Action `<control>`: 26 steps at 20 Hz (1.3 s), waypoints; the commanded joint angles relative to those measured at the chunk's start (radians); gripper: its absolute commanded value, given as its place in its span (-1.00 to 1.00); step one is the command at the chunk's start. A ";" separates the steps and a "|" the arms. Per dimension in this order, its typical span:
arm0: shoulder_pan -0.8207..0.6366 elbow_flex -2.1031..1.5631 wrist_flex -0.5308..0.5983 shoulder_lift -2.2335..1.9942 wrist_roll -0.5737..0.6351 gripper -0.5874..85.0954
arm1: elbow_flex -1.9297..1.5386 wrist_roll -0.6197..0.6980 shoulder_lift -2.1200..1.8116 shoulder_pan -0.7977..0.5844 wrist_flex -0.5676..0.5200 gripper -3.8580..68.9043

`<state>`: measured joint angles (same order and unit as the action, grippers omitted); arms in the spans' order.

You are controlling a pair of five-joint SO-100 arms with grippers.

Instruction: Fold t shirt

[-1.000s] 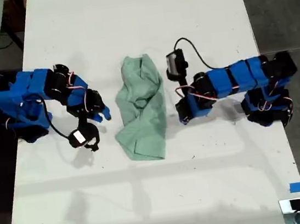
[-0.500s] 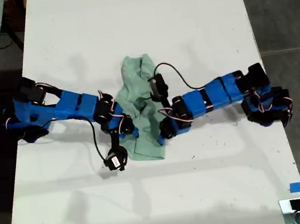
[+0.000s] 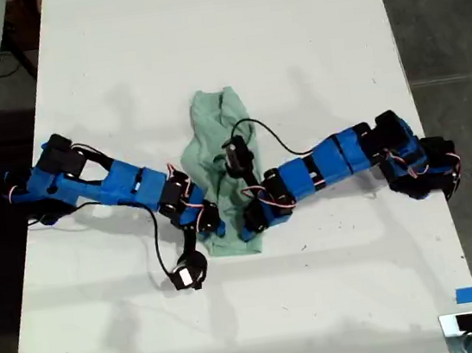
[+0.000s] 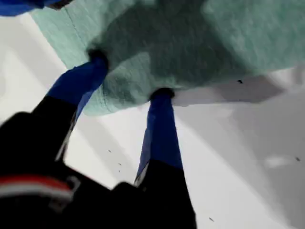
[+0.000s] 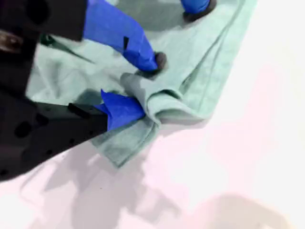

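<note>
Here, on a white table (image 3: 199, 25), two blue arms meet over the t shirt (image 3: 211, 119), a rumpled mint-green bundle lying lengthwise at the middle of the exterior view, between the two arm bases. From the exterior view's left, the first gripper (image 3: 212, 225) reaches in to the cloth's near, lower edge. Its own camera shows the first gripper (image 4: 129, 75) with jaws spread and both blue tips dug into the hem of the t shirt (image 4: 214, 38), a bulge of fabric between them that is not yet nipped. The garment is far from flat, creased along its length with its lower end doubled over. From the exterior view's right, the second gripper (image 3: 255, 219) lies across the cloth at the same lower end. Its wrist camera shows the second gripper (image 5: 143, 83) pinching a raised ridge of the t shirt (image 5: 209, 67) near the corner, with a fingertip (image 5: 195, 5) of the other claw pressing the fabric just beyond. The step in hand looks like taking hold of the bottom edge with both claws, ahead of any fold. The next move seems to call for the first claw to close on the hem, then for both to lift and carry that edge together, evenly, so the cloth does not bunch further.
</note>
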<state>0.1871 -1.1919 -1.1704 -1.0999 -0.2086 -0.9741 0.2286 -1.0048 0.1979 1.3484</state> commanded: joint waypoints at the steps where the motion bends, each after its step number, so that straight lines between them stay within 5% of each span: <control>1: 0.104 0.153 0.026 0.015 -0.040 -0.99 | 0.202 -0.051 0.074 0.092 0.043 -0.89; 5: 0.207 0.215 0.043 -0.051 -0.071 -0.99 | 0.262 -0.123 0.003 0.212 0.057 -0.89; 9: 0.143 0.195 -0.071 -0.201 0.020 -0.99 | 0.261 0.025 -0.204 0.164 0.064 -0.89; 17: -0.293 0.144 -0.400 -0.525 0.302 -0.99 | 0.238 0.350 -0.448 -0.204 0.160 -0.89; 24: -0.660 0.149 -0.373 -0.425 0.601 -0.95 | 0.227 0.511 -0.385 -0.546 0.152 -0.84; 26: -0.692 0.156 -0.311 -0.337 0.680 -0.56 | 0.225 0.500 -0.316 -0.630 0.187 -0.69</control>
<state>-0.4755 -1.0815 -1.5186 -1.4680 0.4096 -0.7777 0.7118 -1.3330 -0.3574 1.5094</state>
